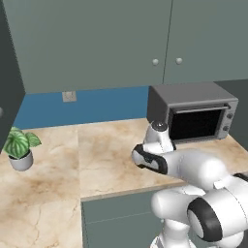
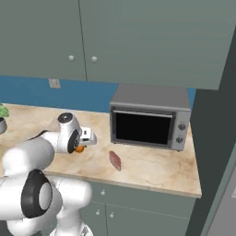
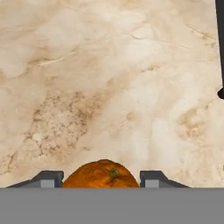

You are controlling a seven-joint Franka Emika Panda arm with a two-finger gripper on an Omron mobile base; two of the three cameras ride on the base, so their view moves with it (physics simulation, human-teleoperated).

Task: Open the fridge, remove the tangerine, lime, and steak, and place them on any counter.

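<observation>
Beige marble counter (image 1: 58, 169) ran wide under grey-green upper cabinets (image 1: 97, 43) in the left base view, with a blue wall strip behind; the arm's wrist stood over the slab just ahead of the microwave (image 1: 193, 111), the claw itself hidden below it, and a potted plant (image 1: 19, 147) sat well off to the claw's left, leaving broad bare stone between, while the counter's front edge lay close behind the arm. From the right base view the claw (image 2: 83, 145) hung low over the counter with the tangerine (image 2: 80, 149) showing orange at its tips; the steak (image 2: 115, 160) lay flat on the stone near its right, apart from it, in front of the microwave, and the counter's front edge ran just behind both. Looking along the hand, the two dark fingertips (image 3: 48, 178) stood on either side of the tangerine, set close against its flanks, so the claw was closed about the fruit; open veined marble stretched ahead, with a dark upright edge (image 3: 220, 43) at the far right.
</observation>
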